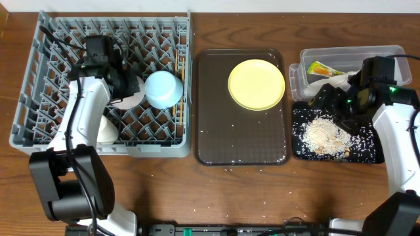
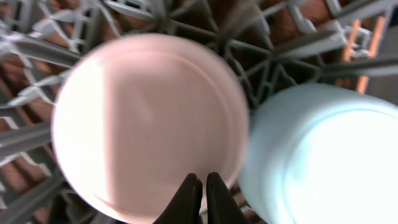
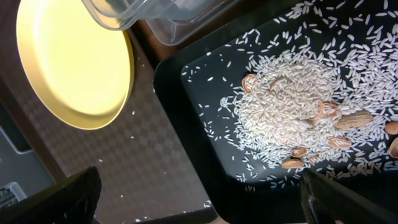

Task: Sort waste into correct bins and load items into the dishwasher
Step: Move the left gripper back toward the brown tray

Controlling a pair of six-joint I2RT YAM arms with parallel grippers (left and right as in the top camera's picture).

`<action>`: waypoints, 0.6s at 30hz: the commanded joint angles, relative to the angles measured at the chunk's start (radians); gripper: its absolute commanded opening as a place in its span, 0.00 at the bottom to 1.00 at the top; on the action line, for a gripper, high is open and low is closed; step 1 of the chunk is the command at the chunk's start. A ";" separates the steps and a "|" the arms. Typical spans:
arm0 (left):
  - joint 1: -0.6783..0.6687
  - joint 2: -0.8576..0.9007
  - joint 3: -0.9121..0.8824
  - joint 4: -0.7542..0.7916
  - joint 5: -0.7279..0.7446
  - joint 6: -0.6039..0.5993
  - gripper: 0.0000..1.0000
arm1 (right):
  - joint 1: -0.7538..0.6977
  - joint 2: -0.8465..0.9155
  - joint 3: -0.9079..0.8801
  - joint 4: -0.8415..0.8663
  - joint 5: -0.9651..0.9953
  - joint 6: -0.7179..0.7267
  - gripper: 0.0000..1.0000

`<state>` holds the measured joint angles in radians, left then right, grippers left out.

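The grey rack (image 1: 39,98) at the left holds a white bowl (image 1: 129,99), a light blue bowl (image 1: 163,89), a white cup (image 1: 108,129) and wooden chopsticks (image 1: 178,92). My left gripper (image 1: 125,82) is inside the rack. In the left wrist view its fingers (image 2: 202,183) are shut just over the upturned white bowl (image 2: 149,112), with the blue bowl (image 2: 323,155) beside it. The yellow plate (image 1: 256,84) (image 3: 74,62) lies on the brown tray. My right gripper (image 1: 341,108) (image 3: 199,208) is open and empty above the black tray (image 1: 371,154) (image 3: 205,149) of rice crumbs (image 1: 325,134) (image 3: 286,99).
The clear tub (image 1: 394,52) (image 3: 168,18) at the back right holds the green-and-orange wrapper (image 1: 325,69) and the white napkin (image 1: 326,85). The dark brown serving tray (image 1: 236,137) (image 3: 124,162) lies between rack and bins, with a few stray grains on it and on the table in front.
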<state>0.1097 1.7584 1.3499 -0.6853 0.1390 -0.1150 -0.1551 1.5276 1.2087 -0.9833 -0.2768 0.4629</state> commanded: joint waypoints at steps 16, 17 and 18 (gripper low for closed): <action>-0.255 -0.223 -0.002 -0.028 0.220 0.000 0.46 | 0.000 -0.005 0.002 -0.001 0.003 -0.008 0.99; -0.296 -0.221 -0.002 -0.023 0.218 -0.010 0.54 | 0.000 -0.005 0.002 -0.001 0.003 -0.008 0.99; -0.324 -0.219 -0.002 -0.017 0.216 -0.010 0.59 | 0.000 -0.005 0.002 -0.001 0.003 -0.008 0.99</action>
<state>-0.1329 1.5322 1.3495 -0.7078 0.2951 -0.1139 -0.1551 1.5276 1.2087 -0.9833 -0.2764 0.4629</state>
